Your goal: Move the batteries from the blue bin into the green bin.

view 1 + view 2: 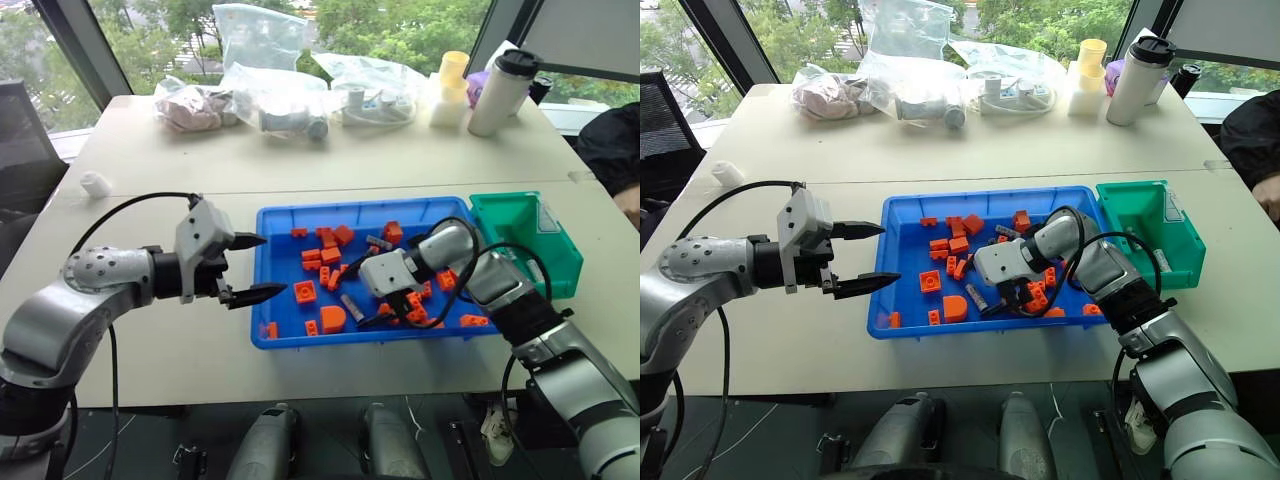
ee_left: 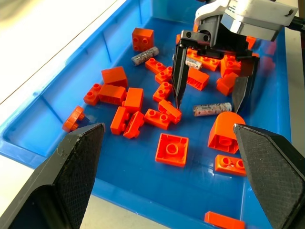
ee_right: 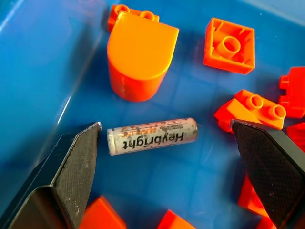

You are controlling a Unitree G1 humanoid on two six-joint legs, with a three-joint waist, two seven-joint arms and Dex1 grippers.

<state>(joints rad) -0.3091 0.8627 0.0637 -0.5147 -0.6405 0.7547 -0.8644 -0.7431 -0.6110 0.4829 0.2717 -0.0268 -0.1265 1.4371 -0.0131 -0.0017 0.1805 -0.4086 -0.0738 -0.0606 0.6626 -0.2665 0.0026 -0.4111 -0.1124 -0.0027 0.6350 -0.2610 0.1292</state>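
Note:
The blue bin (image 1: 270, 225) lies in the middle of the table, strewn with orange toy bricks (image 1: 332, 318). One battery (image 3: 152, 136) lies flat on the bin floor beside a round-topped brick. My right gripper (image 3: 165, 125) reaches down into the bin and stands open, one finger at each end of that battery without touching it. A second battery (image 2: 144, 56) rests further back among the bricks. The green bin (image 1: 525, 240) stands against the blue bin's right end. My left gripper (image 1: 275, 265) hovers open and empty just outside the blue bin's left wall.
Clear plastic bags (image 1: 285, 95), yellow cups (image 1: 450, 85) and a white tumbler (image 1: 505, 90) line the table's far edge. A small white object (image 1: 95, 183) sits at the far left. A person's dark sleeve (image 1: 612, 150) shows at the right edge.

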